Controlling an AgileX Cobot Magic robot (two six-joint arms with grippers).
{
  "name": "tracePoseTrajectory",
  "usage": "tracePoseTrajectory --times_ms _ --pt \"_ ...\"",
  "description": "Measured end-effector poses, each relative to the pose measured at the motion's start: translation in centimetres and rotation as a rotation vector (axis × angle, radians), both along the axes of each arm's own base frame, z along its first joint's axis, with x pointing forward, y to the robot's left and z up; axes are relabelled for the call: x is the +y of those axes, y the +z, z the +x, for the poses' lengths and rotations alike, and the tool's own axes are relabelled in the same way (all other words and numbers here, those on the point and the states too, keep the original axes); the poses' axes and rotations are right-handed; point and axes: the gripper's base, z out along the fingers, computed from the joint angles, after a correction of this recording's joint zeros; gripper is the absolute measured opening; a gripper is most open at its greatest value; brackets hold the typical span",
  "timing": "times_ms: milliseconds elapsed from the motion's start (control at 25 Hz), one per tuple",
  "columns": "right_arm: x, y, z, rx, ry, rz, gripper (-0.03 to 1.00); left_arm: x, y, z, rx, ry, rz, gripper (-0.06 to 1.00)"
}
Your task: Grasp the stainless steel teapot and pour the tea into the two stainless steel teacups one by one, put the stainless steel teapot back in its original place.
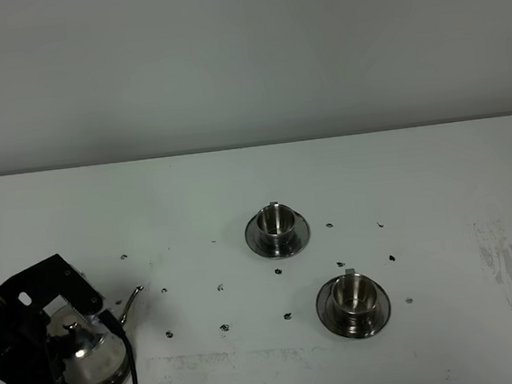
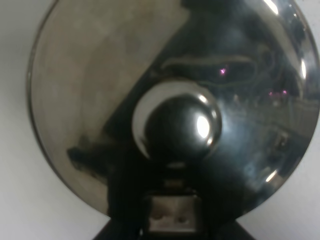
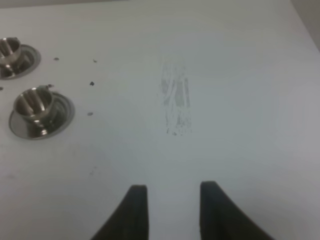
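- High view: the black arm point(image 1: 27, 309) hides the handle and left flank of the teapot point(image 1: 99, 357).
- Left wrist view: the lid point(image 2: 100, 75) overruns the frame, and its reflections are smeared.
- Right wrist view: the farther teacup point(image 3: 7, 56) is cropped at the edge.

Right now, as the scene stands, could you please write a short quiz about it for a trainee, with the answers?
1. True or false: in the high view, the teapot stands to the right of both teacups.
2. What lies between the fingers of the right gripper? A) a teacup B) nothing C) a saucer
3. Which gripper is closed at the teapot?
Key: 1. False, it stands to their left. 2. B. 3. The left gripper.
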Motion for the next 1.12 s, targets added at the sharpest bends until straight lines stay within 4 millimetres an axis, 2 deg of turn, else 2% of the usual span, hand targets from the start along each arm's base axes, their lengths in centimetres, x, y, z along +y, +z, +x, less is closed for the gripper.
tracePoseTrajectory --times_ms 280,560,720,920,1120 --pt "0.0 0.0 0.0 0.0 0.0 0.001 0.24 -0.1 0.3 0.1 -0.024 0.007 -0.011 0.21" --pt "0.0 0.0 0.0 0.0 0.0 0.001 0.24 -0.3 2.3 -0.4 -0.077 -0.014 -0.04 0.21" --pt "0.0 0.0 0.0 0.0 0.0 0.001 0.24 -1.4 3.0 -0.5 -0.088 -0.044 -0.054 0.21" --pt "0.0 0.0 0.0 -0.001 0.0 0.0 0.24 -3.5 4.3 1.4 -0.121 -0.108 -0.065 0.21" --pt "0.0 0.0 0.0 0.0 0.0 0.0 0.24 -6.8 4.7 4.9 -0.149 -0.196 -0.066 0.21"
